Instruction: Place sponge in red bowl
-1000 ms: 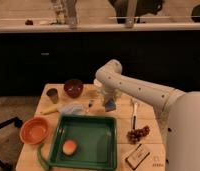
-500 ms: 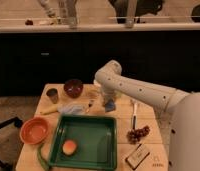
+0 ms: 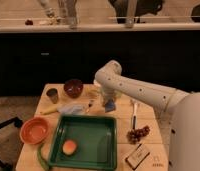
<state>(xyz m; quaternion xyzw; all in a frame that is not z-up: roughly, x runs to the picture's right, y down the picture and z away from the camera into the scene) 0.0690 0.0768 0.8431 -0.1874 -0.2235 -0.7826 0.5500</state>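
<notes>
- A dim room: dark cabinets (image 3: 43,55) under a pale counter ledge (image 3: 93,27) run behind a light wooden table (image 3: 123,125).
- The robot's white arm (image 3: 138,90) reaches in from 3 o'clock, bends at its elbow and points down over the far middle of the table.
- The gripper (image 3: 109,100) hangs low over the tabletop, fingers closed on a small light blue-grey rectangular sponge (image 3: 110,106) pinched at its tips.
- The sponge sits at about 1 o'clock from a deep green rectangular plastic tray (image 3: 85,118), just beyond the tray's far rim.
- A wide, shallow orange-red bowl (image 3: 34,130) with a thick rim stands at 9 o'clock from the tray, near the table's left edge and well apart from the sponge.
- A round orange fruit (image 3: 69,147) lies inside the tray, toward its near left corner.
- A crumpled pale blue cloth (image 3: 71,108) lies at 11 o'clock from the tray, just beside its far rim.
- A smaller, deeper dark maroon bowl (image 3: 73,87) stands beyond the cloth, with a small grey cup (image 3: 52,94) at its 8 o'clock.
- A bunch of dark red grapes (image 3: 138,134) lies at 3 o'clock from the tray; a small printed box (image 3: 137,156) lies at 4 o'clock.
</notes>
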